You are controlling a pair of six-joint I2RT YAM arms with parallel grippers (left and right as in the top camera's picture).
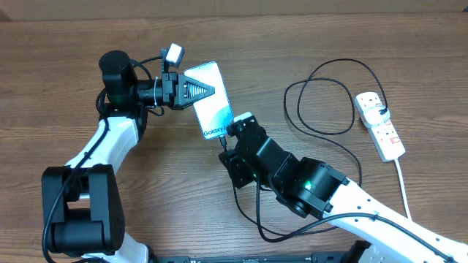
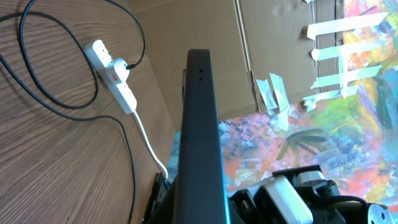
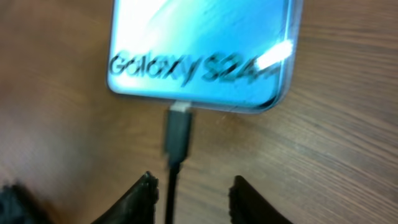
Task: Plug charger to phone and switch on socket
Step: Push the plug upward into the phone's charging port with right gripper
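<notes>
My left gripper (image 1: 201, 89) clamped on phone (image 1: 218, 113) mid wood-grain counter (image 1: 73, 58); right gripper (image 3: 189, 196) jaws apart, charger (image 3: 178, 134) cable btwn them, tip in phone's port. Socket (image 1: 380, 124) far right; cardboard wall (image 2: 205, 31) + painted sheet (image 2: 354, 99) beyond

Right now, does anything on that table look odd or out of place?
Nothing is spilled or broken. One small thing: where the charger connector meets the edge of the Galaxy S24+ phone, a sliver of bright metal shows, so it may not be fully pushed in, though the view is blurred. The right gripper stands open behind it.
</notes>
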